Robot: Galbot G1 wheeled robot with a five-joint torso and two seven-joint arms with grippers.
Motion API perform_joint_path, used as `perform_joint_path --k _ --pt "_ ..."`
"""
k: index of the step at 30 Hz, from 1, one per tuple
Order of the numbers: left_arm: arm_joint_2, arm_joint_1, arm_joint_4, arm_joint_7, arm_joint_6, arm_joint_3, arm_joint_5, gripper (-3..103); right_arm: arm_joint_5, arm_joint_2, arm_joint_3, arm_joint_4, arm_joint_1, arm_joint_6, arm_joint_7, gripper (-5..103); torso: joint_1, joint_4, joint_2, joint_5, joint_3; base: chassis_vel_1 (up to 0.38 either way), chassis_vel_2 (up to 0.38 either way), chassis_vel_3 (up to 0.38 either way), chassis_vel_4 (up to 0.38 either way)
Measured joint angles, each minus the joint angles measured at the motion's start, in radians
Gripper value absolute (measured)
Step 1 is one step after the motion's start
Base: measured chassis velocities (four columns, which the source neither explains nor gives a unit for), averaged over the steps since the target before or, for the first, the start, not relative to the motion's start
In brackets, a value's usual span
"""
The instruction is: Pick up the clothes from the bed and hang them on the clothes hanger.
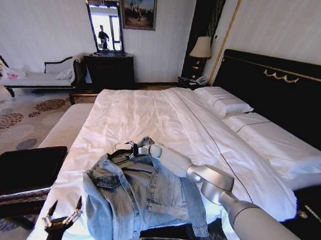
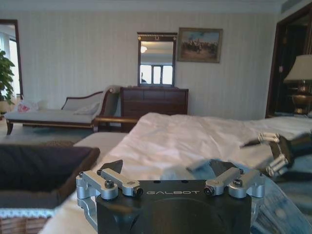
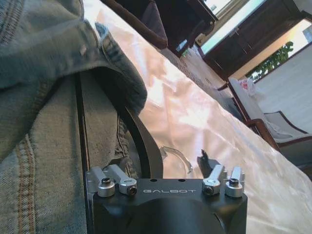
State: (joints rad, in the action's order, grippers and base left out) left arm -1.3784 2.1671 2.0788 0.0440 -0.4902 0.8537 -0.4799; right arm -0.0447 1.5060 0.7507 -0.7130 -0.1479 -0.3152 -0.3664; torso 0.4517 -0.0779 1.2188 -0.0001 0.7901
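the clothes (image 1: 147,196) lie at the bed's (image 1: 150,119) near side edge. right gripper (image 1: 132,149) at their collar, jaws apparently open. left gripper (image 1: 62,214) hovers nearby, jaws open.

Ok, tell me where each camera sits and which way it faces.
Head view: high, looking down across the bed at the denim jacket; right arm reaches to the collar, left gripper over the bed's near left corner.
Left wrist view: behind the open left gripper, facing the dresser wall.
Right wrist view: at the jacket, right gripper by the hanger.
Shared: jacket, duvet.
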Motion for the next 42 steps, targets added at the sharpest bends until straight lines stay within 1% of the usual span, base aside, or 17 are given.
perform_joint_path --k 3,9,10,11,14,15,16,19,23,25,27,30,32,33,34,37,42 --pt "0.009 0.000 0.019 -0.003 0.013 0.022 -0.019 100 0.004 0.000 0.009 0.000 0.002 0.020 0.006 75 0.000 0.0000 0.000 -0.0001 0.000 0.000 0.000 0.000 0.000" --pt "0.028 0.000 0.077 -0.022 0.061 0.078 -0.054 100 0.096 -0.025 0.054 -0.013 0.023 0.080 -0.006 95 0.000 -0.0001 0.000 0.0000 0.000 0.000 0.000 0.000 0.000" --pt "0.051 -0.016 0.114 -0.045 0.128 0.116 -0.105 100 0.163 -0.036 0.075 -0.014 0.031 0.121 -0.016 98 0.000 -0.0002 0.000 0.0001 0.000 0.000 0.000 0.000 0.000" --pt "0.051 -0.016 0.114 -0.045 0.128 0.116 -0.105 100 0.163 -0.036 0.075 -0.014 0.031 0.121 -0.016 98 0.000 -0.0002 0.000 0.0001 0.000 0.000 0.000 0.000 0.000" --pt "0.101 -0.093 0.132 -0.120 0.308 0.184 -0.236 100 0.247 -0.043 0.091 -0.011 0.037 0.170 -0.017 100 0.000 -0.0001 0.000 0.0001 0.000 0.000 0.000 0.000 0.000" --pt "0.129 -0.139 0.115 -0.146 0.374 0.207 -0.295 100 0.262 -0.041 0.092 -0.005 0.039 0.182 -0.011 100 0.000 -0.0001 0.000 0.0002 0.000 0.000 0.000 0.000 0.000" --pt "0.129 -0.139 0.115 -0.146 0.374 0.207 -0.295 100 0.262 -0.041 0.092 -0.005 0.039 0.182 -0.011 100 0.000 -0.0001 0.000 0.0002 0.000 0.000 0.000 0.000 0.000" --pt "0.202 -0.249 0.031 -0.203 0.531 0.234 -0.389 100 0.315 -0.035 0.092 -0.002 0.039 0.213 0.007 100 0.000 -0.0005 0.000 -0.0004 0.000 0.000 0.000 0.000 0.000" --pt "0.236 -0.298 -0.002 -0.217 0.590 0.233 -0.441 100 0.356 -0.031 0.089 -0.009 0.038 0.234 0.018 100 0.000 -0.0002 0.000 -0.0003 0.000 0.000 0.000 0.000 0.000" --pt "0.289 -0.368 -0.045 -0.224 0.663 0.208 -0.510 100 0.386 -0.028 0.085 -0.016 0.040 0.248 0.027 100 0.000 0.0008 0.000 -0.0001 0.000 0.000 0.000 0.000 0.000" --pt "0.313 -0.401 -0.067 -0.223 0.679 0.190 -0.520 100 0.378 -0.033 0.079 -0.023 0.042 0.245 0.028 98 0.000 0.0005 0.000 0.0000 0.000 0.000 0.000 0.000 0.000" --pt "0.416 -0.517 -0.146 -0.202 0.706 0.120 -0.542 100 0.369 -0.065 0.054 -0.084 0.045 0.232 0.043 100 0.000 -0.0008 0.000 -0.0005 0.000 0.000 0.000 0.000 0.000" --pt "0.487 -0.563 -0.191 -0.152 0.707 0.080 -0.555 100 0.390 -0.090 0.039 -0.152 0.045 0.231 0.060 100 0.000 -0.0007 0.000 -0.0001 0.000 0.000 0.000 0.000 0.000" --pt "0.487 -0.563 -0.191 -0.152 0.707 0.080 -0.555 100 0.390 -0.090 0.039 -0.152 0.045 0.231 0.060 100 0.000 -0.0007 0.000 -0.0001 0.000 0.000 0.000 0.000 0.000" --pt "0.556 -0.605 -0.242 -0.098 0.703 0.036 -0.555 100 0.420 -0.119 0.033 -0.220 0.046 0.235 0.072 100 0.000 -0.0004 0.000 0.0001 0.000 0.000 0.000 0.000 0.000" --pt "0.639 -0.684 -0.351 -0.036 0.696 -0.057 -0.549 100 0.441 -0.166 0.030 -0.322 0.050 0.237 0.088 100 0.000 -0.0002 0.000 0.0002 0.000 0.000 0.000 0.000 0.000" --pt "0.686 -0.781 -0.455 0.013 0.702 -0.177 -0.559 100 0.473 -0.226 0.026 -0.443 0.051 0.253 0.121 100 0.000 0.0002 0.000 0.0000 0.000 0.000 0.000 0.000 0.000"
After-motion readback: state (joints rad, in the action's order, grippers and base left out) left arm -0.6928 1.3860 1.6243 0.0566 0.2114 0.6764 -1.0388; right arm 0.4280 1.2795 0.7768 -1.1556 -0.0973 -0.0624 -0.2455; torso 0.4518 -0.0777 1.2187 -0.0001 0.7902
